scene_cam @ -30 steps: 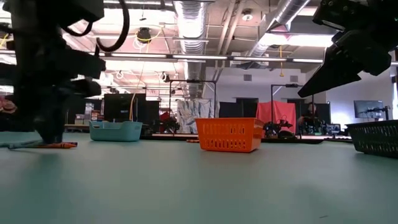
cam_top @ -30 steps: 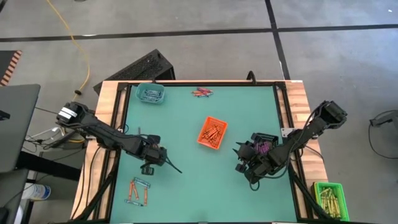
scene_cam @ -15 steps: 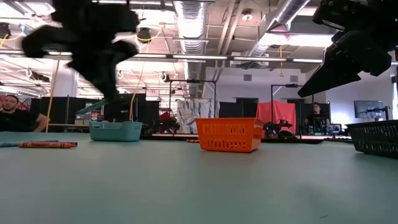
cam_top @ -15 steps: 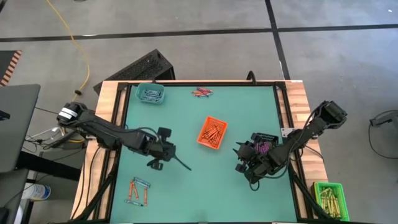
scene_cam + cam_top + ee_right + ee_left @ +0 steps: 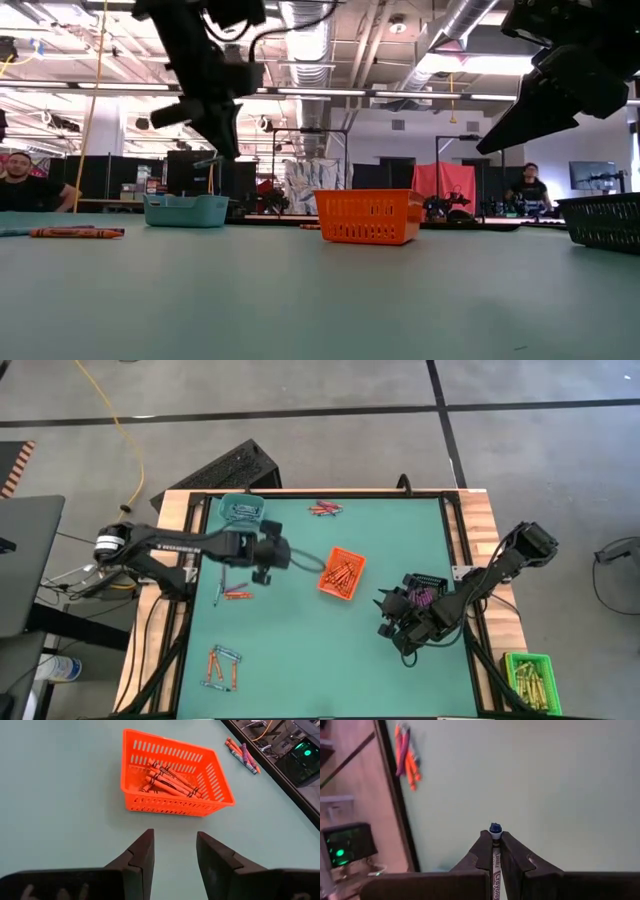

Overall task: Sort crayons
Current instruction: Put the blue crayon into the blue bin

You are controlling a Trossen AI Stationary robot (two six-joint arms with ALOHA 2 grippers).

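While pinched upright between the left pincer (image 5: 493, 851) fingers, blue crayon (image 5: 495, 828) tip just proud, likely for a clean drop into the teal basket (image 5: 242, 510) nearby. Carried above the table (image 5: 330, 650), between teal basket and orange basket (image 5: 341, 573). Right pincer (image 5: 173, 851) parked by the black basket (image 5: 424, 594), jaws apart, empty. Loose crayons lying at the near-left (image 5: 222, 666), left edge (image 5: 234, 593) and far edge (image 5: 324, 509). Grip and crayon colour plain only in the left wrist view; the high view gives position instead.
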